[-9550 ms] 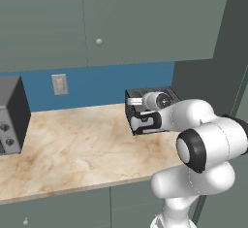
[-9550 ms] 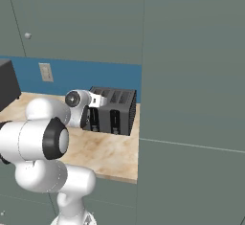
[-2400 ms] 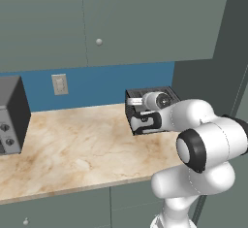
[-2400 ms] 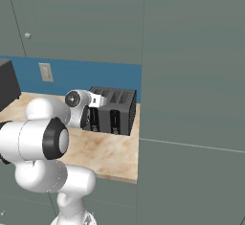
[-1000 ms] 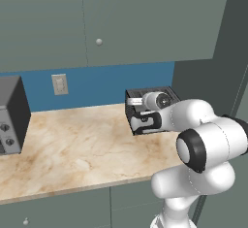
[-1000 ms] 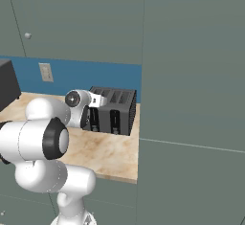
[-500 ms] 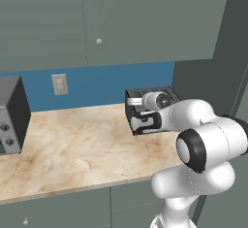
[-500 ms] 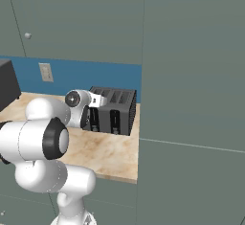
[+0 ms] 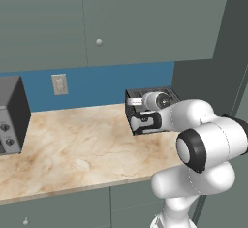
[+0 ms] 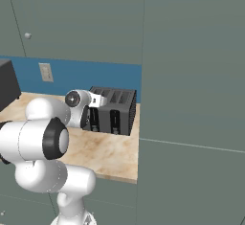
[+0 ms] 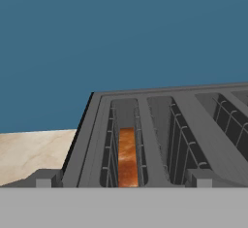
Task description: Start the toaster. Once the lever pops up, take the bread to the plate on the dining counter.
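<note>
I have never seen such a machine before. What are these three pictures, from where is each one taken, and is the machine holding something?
The white machine is a robot arm with a two-finger gripper at its end. It stands in a simulated kitchen. Two pictures come from cameras behind the arm, one on its left and one on its right, so they show the same scene from two sides. The third comes from a camera on the hand itself, looking along the gripper.

On the marbled counter stands a dark toaster, and the gripper is at its front. A grey oven box stands at the far left. The hand picture looks down over the toaster's slots; a slice of bread sits low in one slot. The gripper is open and holds nothing.
</note>
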Robot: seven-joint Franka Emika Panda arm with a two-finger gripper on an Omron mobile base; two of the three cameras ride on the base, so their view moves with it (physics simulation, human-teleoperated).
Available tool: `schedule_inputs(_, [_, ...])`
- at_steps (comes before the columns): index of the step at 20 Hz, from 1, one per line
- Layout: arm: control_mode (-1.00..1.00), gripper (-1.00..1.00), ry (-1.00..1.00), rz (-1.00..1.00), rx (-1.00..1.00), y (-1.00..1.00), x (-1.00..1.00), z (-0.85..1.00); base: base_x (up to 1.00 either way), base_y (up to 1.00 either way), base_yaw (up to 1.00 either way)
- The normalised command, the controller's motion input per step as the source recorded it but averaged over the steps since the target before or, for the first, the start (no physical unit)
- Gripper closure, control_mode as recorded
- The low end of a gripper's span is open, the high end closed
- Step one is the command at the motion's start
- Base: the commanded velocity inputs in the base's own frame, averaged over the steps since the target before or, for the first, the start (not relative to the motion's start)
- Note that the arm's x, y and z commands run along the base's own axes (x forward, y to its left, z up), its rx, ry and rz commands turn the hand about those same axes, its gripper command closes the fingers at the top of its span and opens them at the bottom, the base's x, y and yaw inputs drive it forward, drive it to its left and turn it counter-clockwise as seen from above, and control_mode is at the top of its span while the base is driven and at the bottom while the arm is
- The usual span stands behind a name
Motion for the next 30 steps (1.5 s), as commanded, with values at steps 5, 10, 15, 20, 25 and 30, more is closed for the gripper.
schedule_inputs(5, [-1.0,-1.0,0.0,0.0,0.0,0.0,0.0,0.0,0.0,0.0,0.0])
schedule_inputs(10, [-1.0,-1.0,0.0,0.0,0.0,0.0,0.0,0.0,0.0,0.0,0.0])
schedule_inputs(15, [-1.0,-1.0,0.0,0.0,0.0,0.0,0.0,0.0,0.0,0.0,0.0])
schedule_inputs(20, [-1.0,-1.0,0.0,0.0,0.0,0.0,0.0,0.0,0.0,0.0,0.0])
schedule_inputs(25, [-1.0,-1.0,0.0,0.0,0.0,0.0,0.0,0.0,0.0,0.0,0.0])
schedule_inputs(30, [-1.0,-1.0,0.0,0.0,0.0,0.0,0.0,0.0,0.0,0.0,0.0])
